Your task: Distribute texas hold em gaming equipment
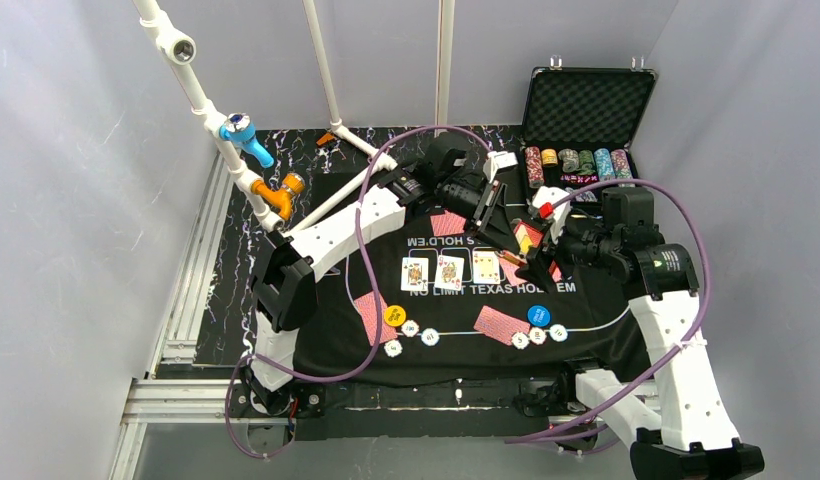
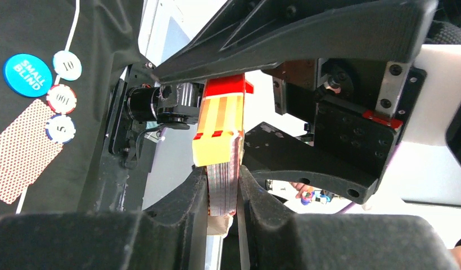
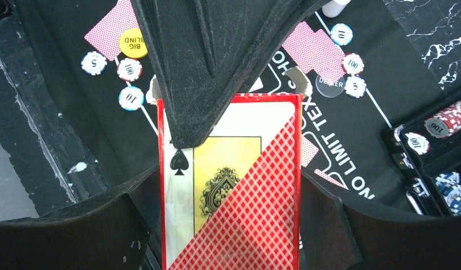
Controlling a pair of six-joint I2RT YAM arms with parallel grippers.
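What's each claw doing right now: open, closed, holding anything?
Left claw: closed on the deck of cards sticking out of the card box.
Right claw: closed on the card box, gripping its sides.

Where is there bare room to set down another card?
Bare mat between the face-up cards and the near edge, bordered left by the yellow disc and right by the red-backed cards. Crowded at the far side, where the left end effector and right end effector meet on the card pack.

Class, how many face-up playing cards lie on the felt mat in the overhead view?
3, in a row on the mat: left card, middle card, right card. Others may be hidden.
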